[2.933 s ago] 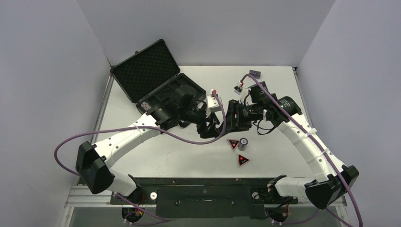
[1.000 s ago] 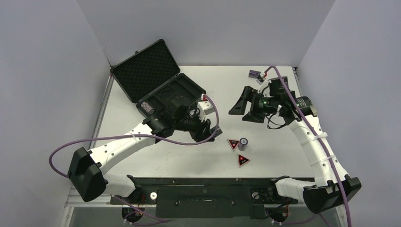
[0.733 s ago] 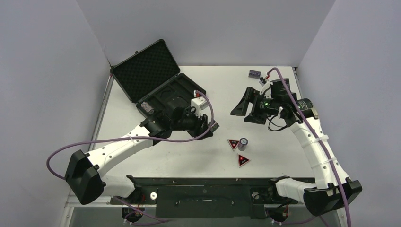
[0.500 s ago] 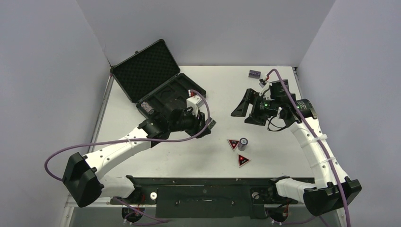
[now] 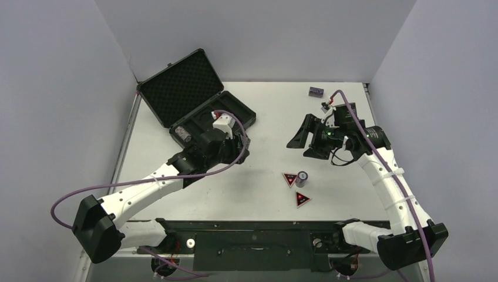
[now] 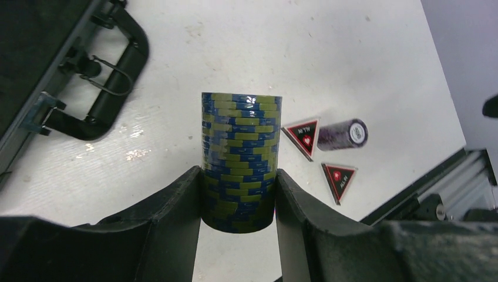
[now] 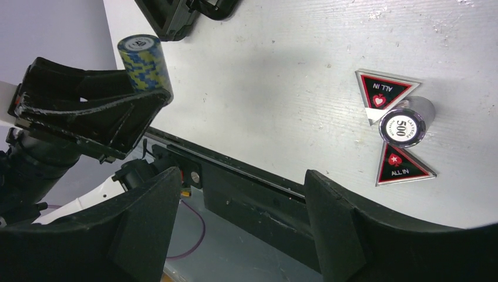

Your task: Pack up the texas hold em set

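The black briefcase [image 5: 207, 115] lies open at the back left, lid [image 5: 179, 87] raised, with one chip stack [image 5: 184, 134] in its foam. My left gripper [image 5: 238, 144] is shut on a blue-and-yellow chip stack [image 6: 241, 158] and holds it above the table just right of the case handle [image 6: 108, 76]; the stack also shows in the right wrist view [image 7: 144, 61]. A purple chip stack [image 5: 302, 178] lies on the table between two red-and-black triangular tokens [image 5: 289, 179] [image 5: 302, 199]. My right gripper [image 5: 302, 143] is open and empty, raised behind them.
A small purple object [image 5: 316, 91] lies at the back right of the table. The black base rail [image 5: 252, 232] runs along the near edge. Grey walls close in the left, back and right sides.
My left gripper, with the blue-and-yellow stack in it, has moved left and back toward the briefcase. My right gripper has drawn away to the right, then stayed almost still.
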`<action>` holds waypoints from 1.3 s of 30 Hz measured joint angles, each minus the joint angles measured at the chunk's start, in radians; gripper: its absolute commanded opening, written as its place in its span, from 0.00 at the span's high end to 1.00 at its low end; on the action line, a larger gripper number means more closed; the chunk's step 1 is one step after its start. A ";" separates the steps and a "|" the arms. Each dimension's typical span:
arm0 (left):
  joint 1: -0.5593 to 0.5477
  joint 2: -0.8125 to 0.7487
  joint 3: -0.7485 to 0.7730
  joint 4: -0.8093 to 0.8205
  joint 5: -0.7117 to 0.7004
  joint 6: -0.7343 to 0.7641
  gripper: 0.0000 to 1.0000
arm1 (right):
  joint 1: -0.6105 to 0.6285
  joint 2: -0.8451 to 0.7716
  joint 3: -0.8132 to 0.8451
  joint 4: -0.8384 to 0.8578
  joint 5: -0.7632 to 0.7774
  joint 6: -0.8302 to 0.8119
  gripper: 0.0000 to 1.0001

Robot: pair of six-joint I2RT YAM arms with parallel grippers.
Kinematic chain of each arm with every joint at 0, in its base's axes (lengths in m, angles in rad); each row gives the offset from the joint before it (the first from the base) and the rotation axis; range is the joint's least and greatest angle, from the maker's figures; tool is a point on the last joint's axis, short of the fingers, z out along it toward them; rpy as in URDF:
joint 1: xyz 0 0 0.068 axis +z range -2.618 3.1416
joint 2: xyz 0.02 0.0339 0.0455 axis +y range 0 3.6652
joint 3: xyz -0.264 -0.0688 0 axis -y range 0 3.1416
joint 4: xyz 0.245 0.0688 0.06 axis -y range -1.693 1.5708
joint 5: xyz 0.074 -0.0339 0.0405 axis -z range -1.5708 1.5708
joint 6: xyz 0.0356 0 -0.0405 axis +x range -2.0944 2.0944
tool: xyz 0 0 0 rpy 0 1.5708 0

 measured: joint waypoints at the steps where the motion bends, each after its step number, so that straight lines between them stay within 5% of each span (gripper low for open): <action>1: 0.001 -0.003 0.000 -0.003 -0.029 -0.016 1.00 | 0.000 -0.003 -0.004 0.001 0.000 0.000 0.28; 18: 0.106 -0.071 0.000 -0.241 -0.439 -0.277 1.00 | 0.000 -0.021 -0.047 0.027 0.000 -0.001 0.29; 39: 0.293 -0.037 -0.002 -0.407 -0.465 -0.485 1.00 | 0.000 -0.022 -0.075 0.027 0.000 -0.005 0.30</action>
